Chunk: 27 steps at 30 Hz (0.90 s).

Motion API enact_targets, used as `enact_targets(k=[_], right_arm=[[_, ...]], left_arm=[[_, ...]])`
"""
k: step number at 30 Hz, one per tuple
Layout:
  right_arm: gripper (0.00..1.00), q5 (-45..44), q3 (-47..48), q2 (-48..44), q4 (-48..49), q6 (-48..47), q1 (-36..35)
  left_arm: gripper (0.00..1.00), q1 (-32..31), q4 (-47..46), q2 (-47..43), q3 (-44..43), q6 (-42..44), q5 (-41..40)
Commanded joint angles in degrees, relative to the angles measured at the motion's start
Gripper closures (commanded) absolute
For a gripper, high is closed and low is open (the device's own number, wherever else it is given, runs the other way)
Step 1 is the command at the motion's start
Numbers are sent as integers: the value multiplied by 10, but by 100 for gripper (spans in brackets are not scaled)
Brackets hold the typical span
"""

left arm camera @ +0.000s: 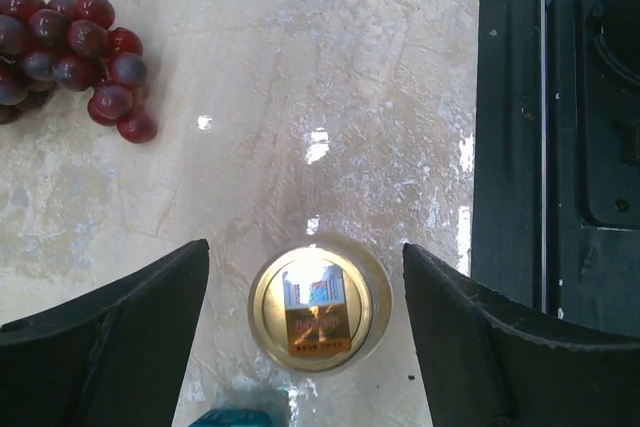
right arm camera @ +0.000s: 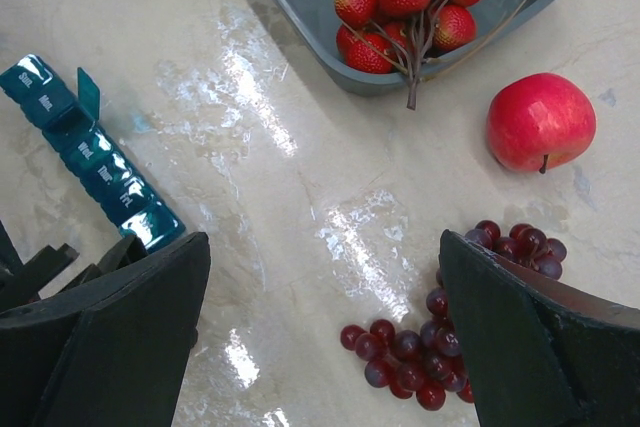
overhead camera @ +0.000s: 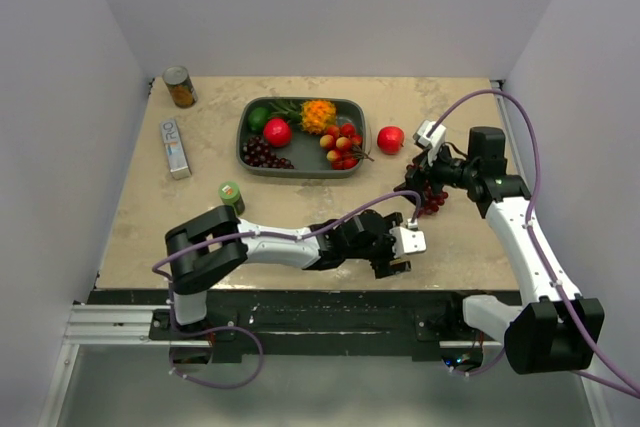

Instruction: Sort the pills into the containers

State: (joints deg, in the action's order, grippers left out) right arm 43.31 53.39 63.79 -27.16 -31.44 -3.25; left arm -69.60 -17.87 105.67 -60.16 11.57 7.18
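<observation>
Left fingers (left arm camera: 110, 337), spread, flank a small round gold-topped container (left arm camera: 318, 309); closing off-centre could skid it across the pale marbled counter (left arm camera: 330, 67). The teal-blue plastic pill-organiser strip (right arm camera: 90, 152), one lid up, lies close by, easily knocked; right fingers (right arm camera: 110, 337) gape empty.

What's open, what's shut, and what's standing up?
Pill organiser: one lid flipped up, the other visible lids shut.
Left gripper: open over a round gold thing.
Right gripper: open, holding nothing.
Green bottle: standing upright.
Can: standing upright.
</observation>
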Motion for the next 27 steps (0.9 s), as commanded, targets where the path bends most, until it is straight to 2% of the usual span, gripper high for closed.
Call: enact_targets(k=[1, 4, 5, 7, 8, 10, 11, 13, 17, 21, 22, 23, 25, 27], right_arm=[[1, 21, 1, -2, 15, 8, 5], [1, 22, 1, -2, 15, 8, 5], [1, 23, 1, -1, 15, 8, 6], [1, 23, 0, -1, 15, 8, 6], [1, 23, 0, -1, 15, 8, 7], [1, 24, -1, -2, 15, 8, 8], [1, 23, 0, 0, 15, 8, 8], [1, 22, -1, 0, 13, 4, 8], [1, 22, -3, -2, 5, -12, 9], [1, 67, -5, -5, -15, -37, 9], [1, 80, -5, -5, -24, -56, 8], [1, 116, -3, -5, -46, -70, 7], [1, 147, 1, -2, -79, -122, -2], [1, 158, 11, 0, -119, -157, -21]], left_arm=[[21, -14, -3, 14, -29, 19, -16], [32, -15, 6, 17, -28, 8, -14], [40, -15, 8, 16, -27, 5, -11], [51, -15, 10, 16, -26, -7, -7], [65, -15, 13, 15, -26, -10, -5], [76, -15, 15, 9, -24, -29, -6], [88, -15, 15, 4, -22, -37, -5], [100, -15, 10, -22, -8, -76, -12], [100, -4, -58, -131, 58, -175, -30], [100, 12, -90, -248, 141, -312, -112], [100, 14, -81, -272, 173, -340, -134], [100, 18, -62, -317, 185, -416, -183], [100, 43, -12, -359, 214, -478, -198], [100, 60, -10, -419, 239, -535, -196]])
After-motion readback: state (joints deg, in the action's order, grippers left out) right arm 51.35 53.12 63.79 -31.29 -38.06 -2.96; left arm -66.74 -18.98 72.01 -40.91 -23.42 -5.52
